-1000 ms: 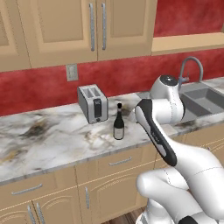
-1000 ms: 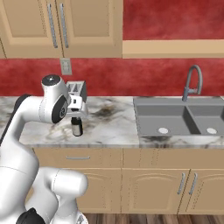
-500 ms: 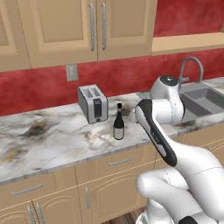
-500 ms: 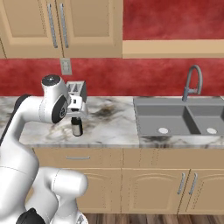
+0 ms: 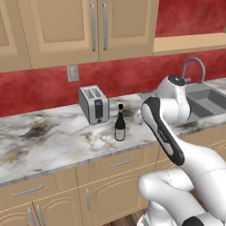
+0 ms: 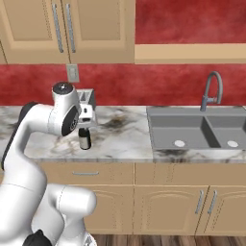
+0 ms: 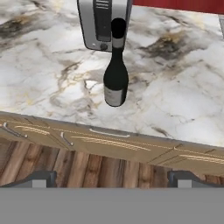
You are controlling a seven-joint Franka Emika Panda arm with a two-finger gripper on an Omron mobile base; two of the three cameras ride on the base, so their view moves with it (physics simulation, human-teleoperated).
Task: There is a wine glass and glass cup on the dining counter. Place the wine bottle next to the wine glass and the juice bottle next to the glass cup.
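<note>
The wine bottle (image 5: 119, 126) (image 6: 85, 140) (image 7: 116, 74), slim and dark with a long neck and a pale label, stands upright on the marble worktop (image 5: 53, 137) just in front of the toaster. My gripper (image 7: 113, 178) is open, with its two dark fingertips (image 7: 43, 177) far apart and nothing between them. It hovers above and on the near side of the bottle, apart from it. In the right base view the white hand (image 6: 86, 114) sits right over the bottle's top. The wine glass, glass cup, juice bottle and dining counter are out of view.
A silver toaster (image 5: 93, 104) (image 7: 104, 22) stands behind the bottle, near the red wall. A grey double sink (image 6: 202, 127) with a curved faucet (image 6: 211, 89) lies to the right. Tan cabinets hang above, and drawers (image 7: 109, 140) run below the worktop edge.
</note>
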